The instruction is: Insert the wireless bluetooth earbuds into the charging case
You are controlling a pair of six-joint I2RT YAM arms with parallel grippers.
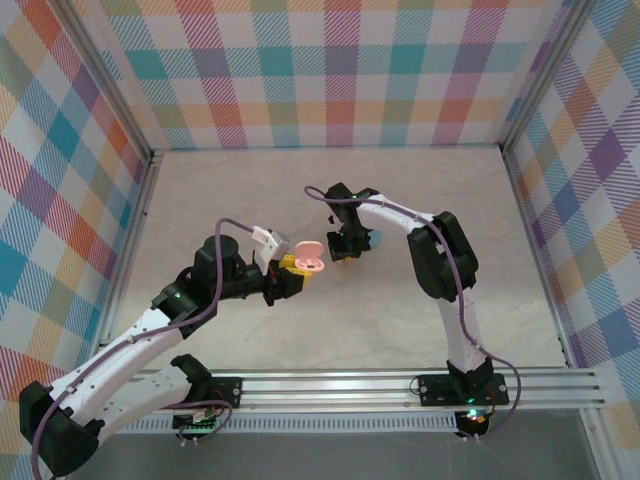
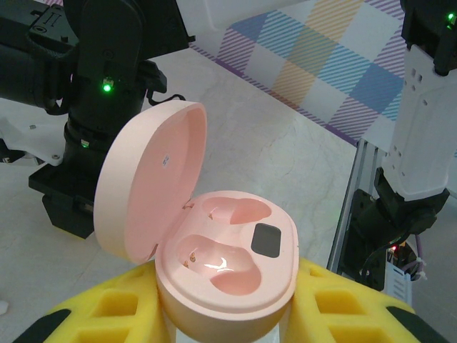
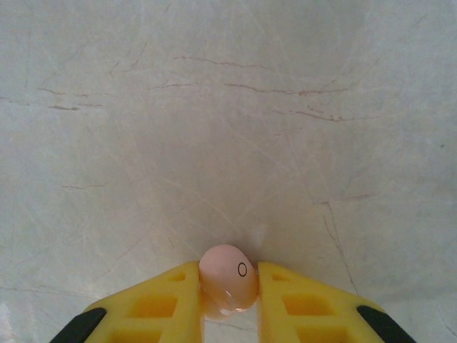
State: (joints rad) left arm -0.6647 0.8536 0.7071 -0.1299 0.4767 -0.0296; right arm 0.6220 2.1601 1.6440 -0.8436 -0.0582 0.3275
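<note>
My left gripper (image 1: pixel 293 272) sits just left of the middle of the table (image 1: pixel 250 200), clamped on the base of the pink charging case (image 1: pixel 309 257). From above the case is small but visibly open. In my left wrist view its lower rim is cut off by the bottom edge of the frame and partly hidden between my yellow fingers (image 2: pixel 107 307).

The case (image 2: pixel 228 271) is open with its mouth facing up at the camera. The lid (image 2: pixel 146 186) stands raised at 9 o'clock. Both wells (image 2: pixel 214 264) are bare and lie one behind the other, so the long axis seems to run about 12 to 6. A dark window (image 2: pixel 265 239) lies at 3 o'clock on the base. Behind the lid, at 10 o'clock, my right arm (image 2: pixel 100 86) shows a green light.

My right gripper (image 1: pixel 345 250) hangs near the case, at its 3 o'clock, apart from it. A light blue object (image 1: pixel 376 238) just beside this gripper is half hidden, and I cannot tell what it is.

In my right wrist view the gripper (image 3: pixel 228 289) pinches one pale pink earbud (image 3: pixel 227 275) between its fingers. The bud's lower end is hidden between the pads. Its long axis runs 12 to 6, with the rounded end at 12 above the table. A small ring mark sits on its right flank.
</note>
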